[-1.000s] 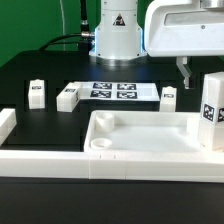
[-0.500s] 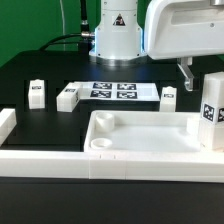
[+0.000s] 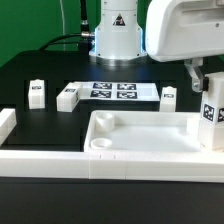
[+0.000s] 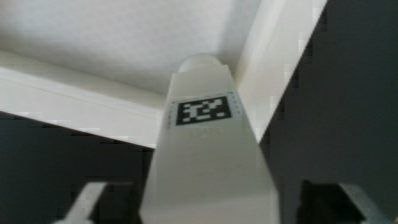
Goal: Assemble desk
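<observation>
The white tray-like tabletop lies rim-up at the front. One white tagged leg stands upright at its corner on the exterior view's right. My gripper is down around that leg's top. In the wrist view the same leg runs up between my fingers, with dark gaps on both sides, so my gripper is open around it without touching it. Three more legs lie behind the tabletop: one, one and one.
The marker board lies flat behind the tabletop, in front of the arm's white base. The long white border wall runs along the front and up the exterior view's left side.
My gripper has turned in place at the upright leg's top. The parts have not moved.
</observation>
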